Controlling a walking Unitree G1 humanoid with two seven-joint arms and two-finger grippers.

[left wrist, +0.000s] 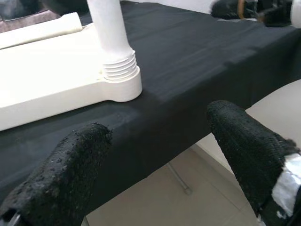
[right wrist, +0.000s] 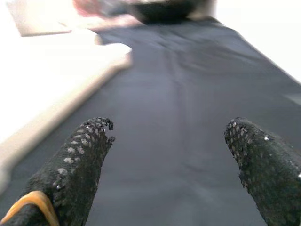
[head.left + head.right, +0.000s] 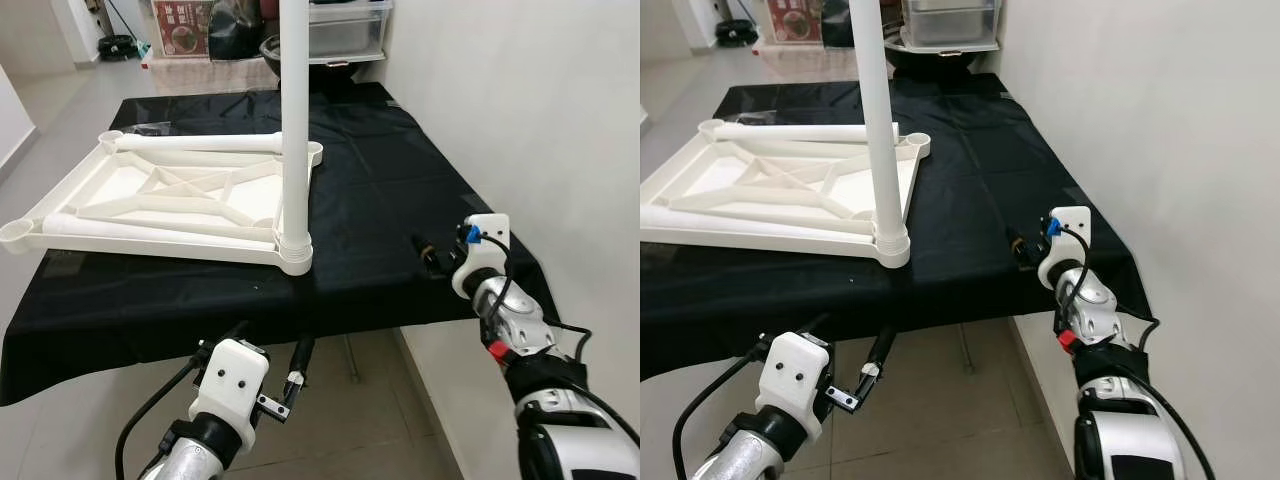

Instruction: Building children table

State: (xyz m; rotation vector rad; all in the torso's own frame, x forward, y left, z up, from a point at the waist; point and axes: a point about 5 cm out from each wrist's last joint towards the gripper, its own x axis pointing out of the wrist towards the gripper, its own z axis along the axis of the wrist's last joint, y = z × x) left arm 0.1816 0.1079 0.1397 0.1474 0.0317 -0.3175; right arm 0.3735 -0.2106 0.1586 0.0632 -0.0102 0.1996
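**Q:** What are the jaws doing?

**A:** Both sets are released, gripping nothing. The left gripper (image 1: 157, 141) is held just short of the near edge of the worktop (image 3: 420, 190), its two black fingers (image 1: 66, 169) spread and pointing towards that edge. The right gripper (image 2: 167, 141) is raised over the worktop's near right corner, its fingers (image 2: 82, 153) apart above the black cloth (image 3: 380, 150) covering the worktop.

**Q:** Where is the children's table?

**A:** The white plastic tabletop (image 3: 170, 200) lies upside down on the left part of the cloth, ribbed underside facing up. One white leg (image 3: 296, 110) stands upright, screwed into the near right corner socket (image 3: 294, 255) just beyond the left gripper. Two more white legs (image 3: 200, 143) lie flat along the tabletop's far and near edges.

**Q:** What surrounds it?

**A:** A white wall (image 3: 520, 100) runs along the right. Clear storage drawers (image 3: 345, 30) stand behind the worktop, over pale floor tiles (image 3: 350, 420).
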